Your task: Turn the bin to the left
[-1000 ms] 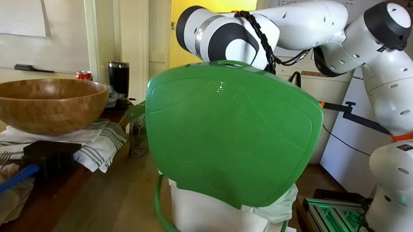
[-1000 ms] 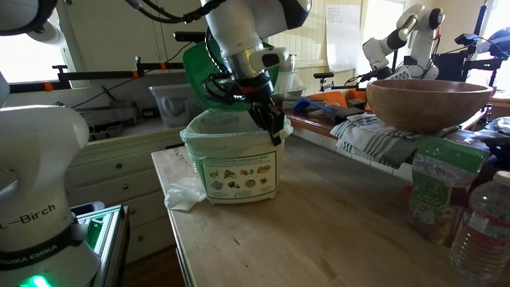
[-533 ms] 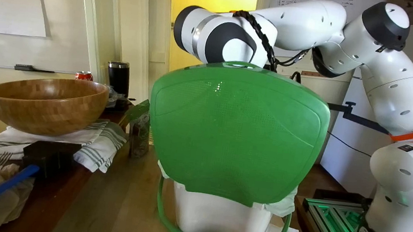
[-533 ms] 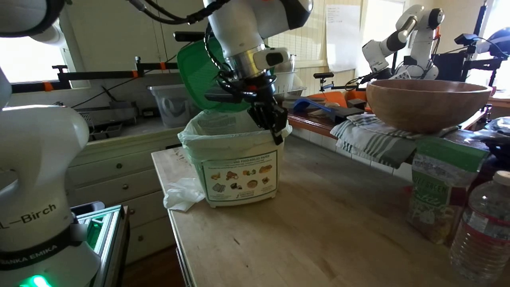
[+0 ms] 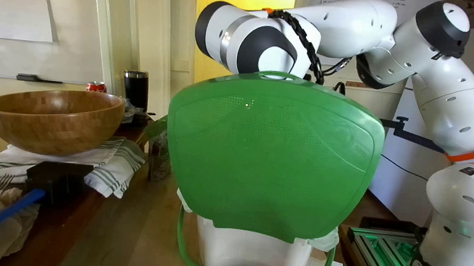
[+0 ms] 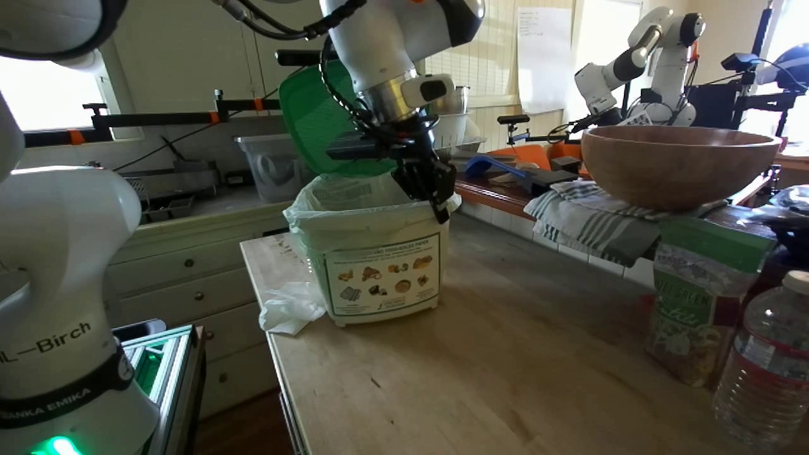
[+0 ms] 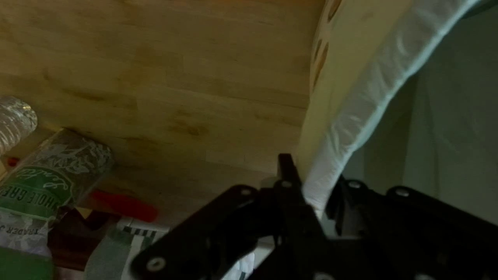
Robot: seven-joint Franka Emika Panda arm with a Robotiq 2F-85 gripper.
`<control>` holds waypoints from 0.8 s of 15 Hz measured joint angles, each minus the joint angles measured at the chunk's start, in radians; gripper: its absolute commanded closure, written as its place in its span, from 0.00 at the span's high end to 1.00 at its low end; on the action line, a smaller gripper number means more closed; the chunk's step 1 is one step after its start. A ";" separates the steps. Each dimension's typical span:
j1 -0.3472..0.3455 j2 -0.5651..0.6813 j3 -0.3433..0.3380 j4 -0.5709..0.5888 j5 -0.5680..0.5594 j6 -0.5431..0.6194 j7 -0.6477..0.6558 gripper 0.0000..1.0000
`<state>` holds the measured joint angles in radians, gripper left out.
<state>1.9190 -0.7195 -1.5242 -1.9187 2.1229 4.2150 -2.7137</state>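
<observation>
The bin has a pale body (image 6: 382,278) and a whitish liner over its rim. It stands upright on the wooden tabletop in an exterior view. Its green lid (image 5: 270,154) is raised and hides my gripper in that exterior view. My gripper (image 6: 440,212) points down at the bin's right rim, near the label side. In the wrist view, the fingers (image 7: 313,171) straddle the liner-covered rim (image 7: 362,105), one outside and one inside. They are shut on the rim, with the liner pinched between them; the inner fingertip is partly hidden.
A wooden bowl (image 6: 676,167) rests on a striped towel (image 6: 588,218) on the side counter. A green snack bag (image 6: 705,303) and a water bottle (image 6: 768,360) stand at the right. Crumpled white paper (image 6: 292,308) lies beside the bin near the table's left edge.
The bin has turned a little with my gripper on its rim. Its label faces slightly more to the right, and the raised lid has shifted. The arm has moved only slightly.
</observation>
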 measured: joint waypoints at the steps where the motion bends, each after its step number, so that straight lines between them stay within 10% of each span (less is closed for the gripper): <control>1: 0.006 0.000 0.000 0.000 -0.006 0.000 0.000 0.05; 12: 0.060 -0.035 0.021 -0.007 -0.094 0.000 0.000 0.05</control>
<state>1.9789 -0.7541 -1.5033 -1.9257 2.0292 4.2153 -2.7140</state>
